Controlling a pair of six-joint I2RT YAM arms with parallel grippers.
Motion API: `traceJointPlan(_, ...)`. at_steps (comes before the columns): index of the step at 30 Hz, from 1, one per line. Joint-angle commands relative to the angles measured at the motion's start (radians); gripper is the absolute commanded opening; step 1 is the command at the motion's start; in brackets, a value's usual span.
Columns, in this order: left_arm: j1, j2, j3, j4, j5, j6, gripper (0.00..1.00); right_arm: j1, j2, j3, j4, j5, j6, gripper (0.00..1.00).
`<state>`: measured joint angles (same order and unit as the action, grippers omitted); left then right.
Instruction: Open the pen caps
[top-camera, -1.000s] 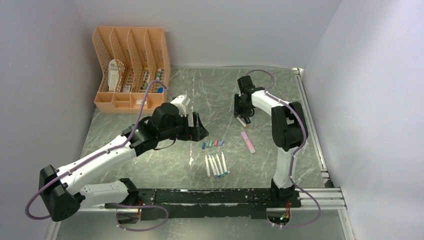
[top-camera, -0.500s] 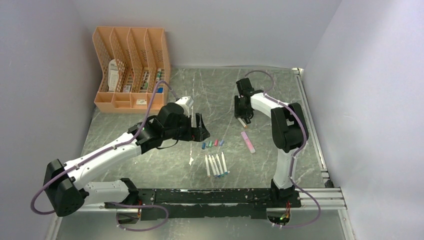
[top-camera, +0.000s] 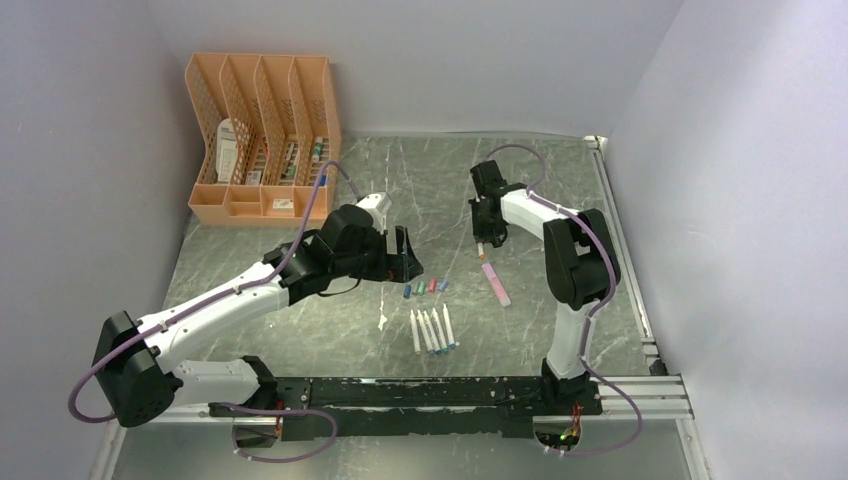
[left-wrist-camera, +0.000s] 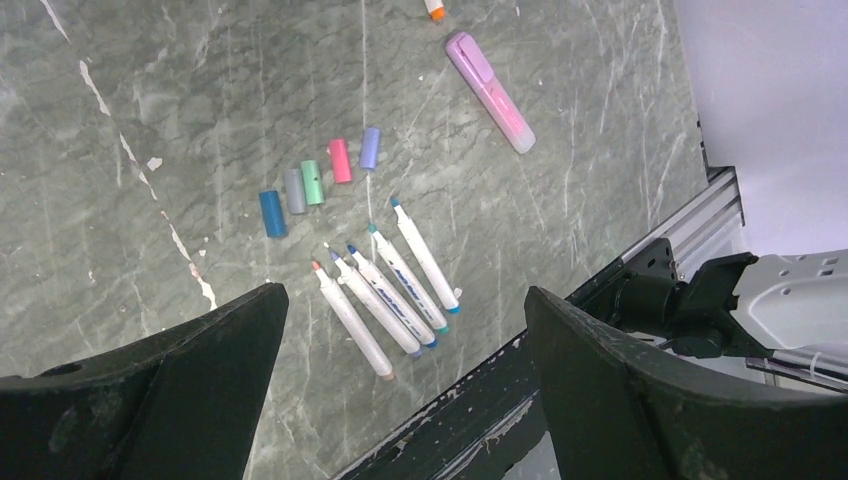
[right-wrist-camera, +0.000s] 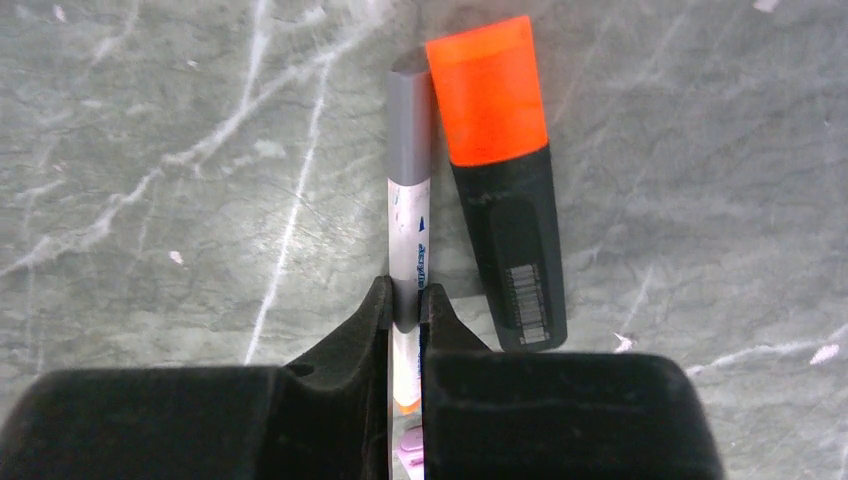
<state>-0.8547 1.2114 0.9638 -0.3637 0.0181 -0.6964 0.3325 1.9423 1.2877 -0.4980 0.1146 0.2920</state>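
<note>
My right gripper (right-wrist-camera: 405, 300) is shut on the white barrel of a pen (right-wrist-camera: 408, 235). That pen's grey cap (right-wrist-camera: 409, 120) is still on and points away from me. Right beside it lies a black highlighter with an orange cap (right-wrist-camera: 487, 90). Several loose pen caps (left-wrist-camera: 313, 183), blue, grey, teal, pink and pale purple, lie in a row mid-table. Just nearer the arm bases lie several uncapped white pens (left-wrist-camera: 385, 295). My left gripper (left-wrist-camera: 400, 300) hangs wide open above these pens and holds nothing. From above, the left gripper (top-camera: 402, 256) is left of the caps (top-camera: 425, 287) and the right gripper (top-camera: 483, 238) is farther back.
A pink-and-purple highlighter (top-camera: 495, 283) lies just in front of the right gripper. An orange mesh desk organizer (top-camera: 262, 140) stands at the back left. A small white scrap (top-camera: 383, 321) lies left of the pens. A black rail (top-camera: 440, 392) runs along the near edge.
My right gripper has closed onto the grey-capped pen. The left arm has drifted slightly right, toward the caps, still open.
</note>
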Motion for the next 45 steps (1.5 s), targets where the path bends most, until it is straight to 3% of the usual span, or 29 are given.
traceJointPlan(1, -0.005, -0.006, 0.001, 0.053, 0.008, 0.0, 1.0, 0.001, 0.022, 0.086, -0.061, -0.058, -0.033, 0.0)
traceJointPlan(4, -0.005, -0.033, -0.011, 0.068, -0.005, -0.002, 1.0, -0.001, -0.074, 0.118, -0.054, -0.168, -0.032, 0.0)
traceJointPlan(8, -0.005, -0.095, -0.042, 0.118, -0.024, -0.017, 0.99, 0.0, -0.274, 0.031, 0.021, -0.441, 0.042, 0.0)
traceJointPlan(11, -0.005, -0.168, -0.081, 0.191, -0.026, -0.035, 1.0, 0.002, -0.426, -0.129, 0.148, -0.701, 0.136, 0.0)
traceJointPlan(13, -0.005, -0.241, -0.145, 0.292, -0.013, -0.05, 0.99, 0.011, -0.539, -0.299, 0.321, -0.881, 0.225, 0.0)
traceJointPlan(16, -0.005, -0.303, -0.185, 0.401, 0.015, -0.064, 1.0, 0.071, -0.707, -0.466, 0.491, -0.98, 0.365, 0.0)
traceJointPlan(19, -0.005, -0.294, -0.198, 0.483, 0.079, -0.071, 1.0, 0.187, -0.82, -0.554, 0.57, -0.958, 0.432, 0.0)
traceJointPlan(23, -0.006, -0.27, -0.218, 0.575, 0.144, -0.098, 1.0, 0.319, -0.909, -0.577, 0.531, -0.837, 0.444, 0.0)
traceJointPlan(35, -0.005, -0.291, -0.258, 0.591, 0.122, -0.132, 0.99, 0.345, -0.993, -0.524, 0.431, -0.697, 0.417, 0.0)
traceJointPlan(39, -0.005, -0.273, -0.26, 0.606, 0.14, -0.156, 0.91, 0.346, -0.988, -0.521, 0.431, -0.672, 0.414, 0.0)
traceJointPlan(42, -0.005, -0.25, -0.272, 0.646, 0.161, -0.185, 0.76, 0.347, -0.977, -0.517, 0.432, -0.674, 0.414, 0.0)
traceJointPlan(45, -0.005, -0.235, -0.286, 0.676, 0.167, -0.206, 0.69, 0.35, -0.979, -0.518, 0.435, -0.669, 0.417, 0.0)
